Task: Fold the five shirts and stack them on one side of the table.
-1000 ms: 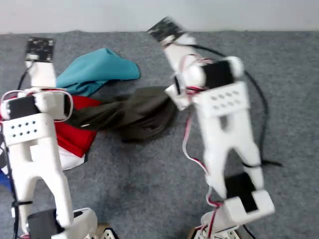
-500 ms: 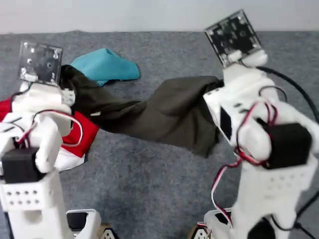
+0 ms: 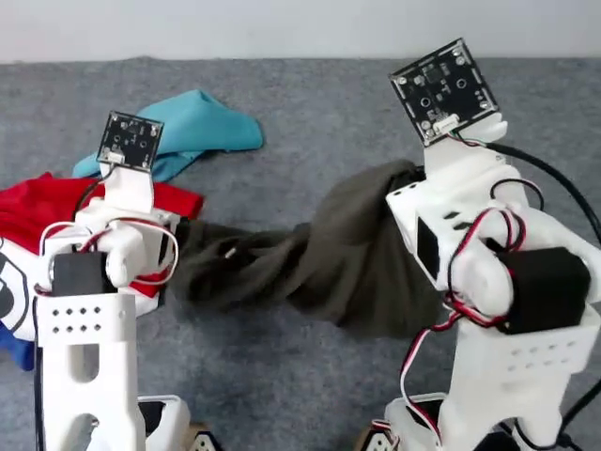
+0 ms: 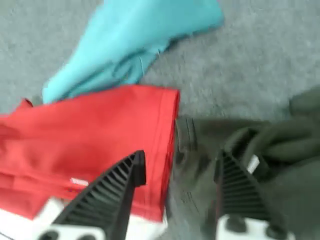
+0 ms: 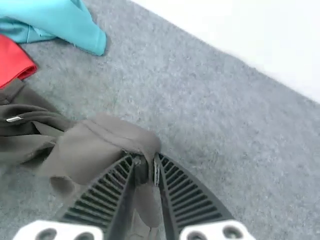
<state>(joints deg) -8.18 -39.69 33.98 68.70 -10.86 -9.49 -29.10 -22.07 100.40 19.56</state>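
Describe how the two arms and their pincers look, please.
The left arm and right arm are white plastic with black motors and red, white and black cables. Each wrist carries a black circuit board. The left pincer and right pincer have black ribbed fingers.

The right gripper [image 5: 145, 164] is pinching a raised fold of the dark olive shirt [image 5: 85, 145] between its black ribbed fingers [image 5: 110, 190], the rest of the cloth trailing away over the grey table [image 5: 225, 115]. Farther off, a teal shirt [image 5: 55, 20] is lying beside the corner of a red shirt [image 5: 12, 62], and a white wall [image 5: 250, 30] is showing behind
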